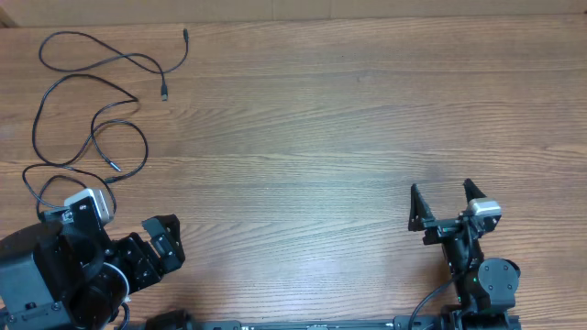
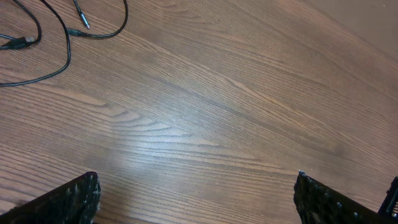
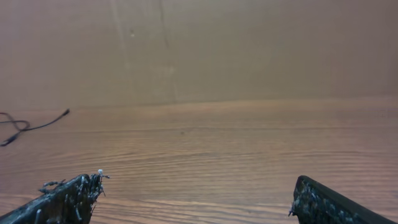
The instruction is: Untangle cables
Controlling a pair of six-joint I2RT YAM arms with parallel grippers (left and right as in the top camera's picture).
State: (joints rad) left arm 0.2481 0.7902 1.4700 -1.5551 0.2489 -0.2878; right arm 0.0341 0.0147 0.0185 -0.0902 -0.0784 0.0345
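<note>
The cables (image 1: 92, 101) are thin black cords lying in loose, overlapping loops at the table's far left, with small plug ends (image 1: 165, 94) spread apart. In the left wrist view a few strands (image 2: 65, 46) cross the top left corner. The right wrist view shows one cord end (image 3: 37, 126) far off at the left edge. My left gripper (image 1: 174, 240) sits at the near left, below the loops, open over bare wood (image 2: 196, 193). My right gripper (image 1: 443, 190) stands at the near right, open with nothing between its fingers (image 3: 196, 190), far from the cables.
The wooden table (image 1: 321, 119) stretches between the two arms. A brown wall (image 3: 217, 50) rises behind its far edge. The arm bases and their thicker black leads (image 1: 426, 307) sit along the near edge.
</note>
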